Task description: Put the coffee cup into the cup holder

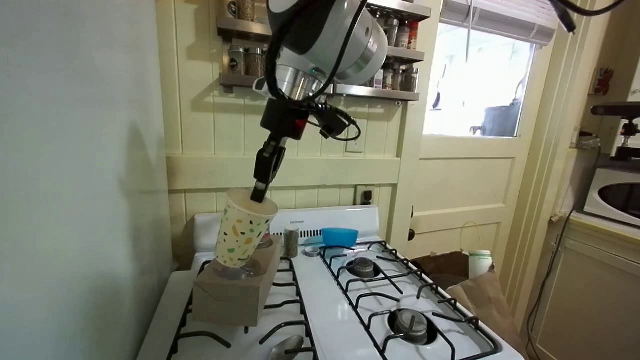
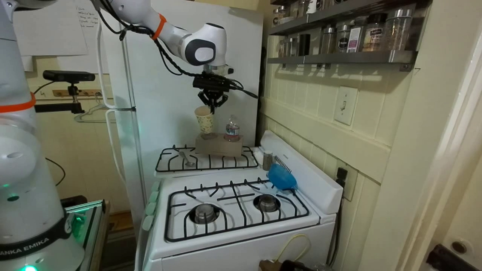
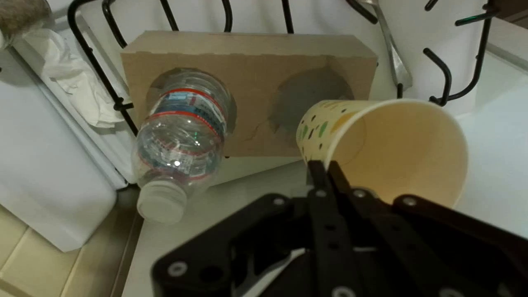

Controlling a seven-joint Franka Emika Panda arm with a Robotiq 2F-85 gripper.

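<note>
Coffee cup [image 1: 244, 232]: pale, printed with coloured specks. Its rim is pinched by the jaws, pressed together on the wall, 1 jaw inside the cup and 1 outside. The cup is held tilted, mouth up, over the cup holder [image 3: 251, 76], at the well nearer the front edge of the counter [image 1: 327, 305]. Whether its base touches the cardboard cannot be told.

Cup holder: brown cardboard, 2 round wells seen. It is set on a black grate [image 3: 288, 17], by the counter edge next to the refrigerator [image 2: 162, 101], toward the back corner. The well nearer the back edge is occupied by a clear, white-capped bottle [image 3: 181, 140].

Spoon [image 3: 399, 70]: laid within the same grate's area, toward the front edge. Crumpled white paper [image 3: 82, 82] is seen near the holder's bottle end. A glass jar [image 1: 291, 242] and a metal ring [image 1: 312, 251] are placed near each other at the back edge. Blue bowl [image 1: 340, 237]: seen along that edge, farther from the refrigerator.
</note>
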